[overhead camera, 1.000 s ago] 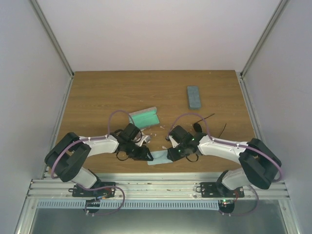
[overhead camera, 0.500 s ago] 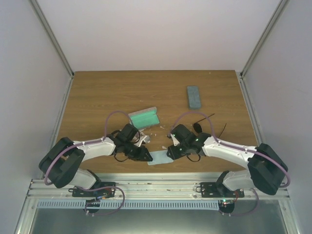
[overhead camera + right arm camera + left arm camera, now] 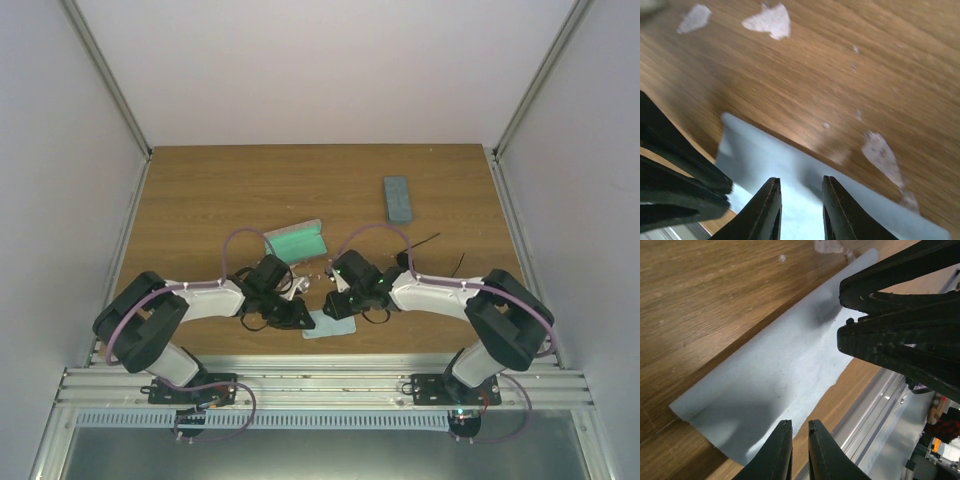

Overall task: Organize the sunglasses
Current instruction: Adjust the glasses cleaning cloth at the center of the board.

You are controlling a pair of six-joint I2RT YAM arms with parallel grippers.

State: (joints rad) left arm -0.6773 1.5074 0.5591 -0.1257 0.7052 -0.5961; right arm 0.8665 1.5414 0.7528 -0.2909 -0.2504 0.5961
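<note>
One pair of sunglasses (image 3: 406, 259) lies on the wooden table behind my right arm; its dark lens and thin temples show, and the arm and cable partly cover it. Both grippers meet over a light-blue cloth (image 3: 335, 326) near the front edge. My left gripper (image 3: 303, 318) (image 3: 800, 422) hovers at the near edge of the cloth (image 3: 770, 375), its jaws a narrow gap apart with wood and the cloth's edge showing between them. My right gripper (image 3: 335, 303) (image 3: 801, 179) stands open above the cloth (image 3: 760, 150), nothing between its fingers. The two grippers nearly touch.
An open case with green lining (image 3: 297, 241) lies just behind the left wrist. A closed grey case (image 3: 398, 198) sits farther back on the right. White scuffs (image 3: 769, 21) mark the wood. The metal rail (image 3: 320, 382) runs just in front of the cloth.
My right gripper has moved left and slightly back, over the cloth and close to the left gripper. The left jaws have narrowed. The cloth stays on the table.
</note>
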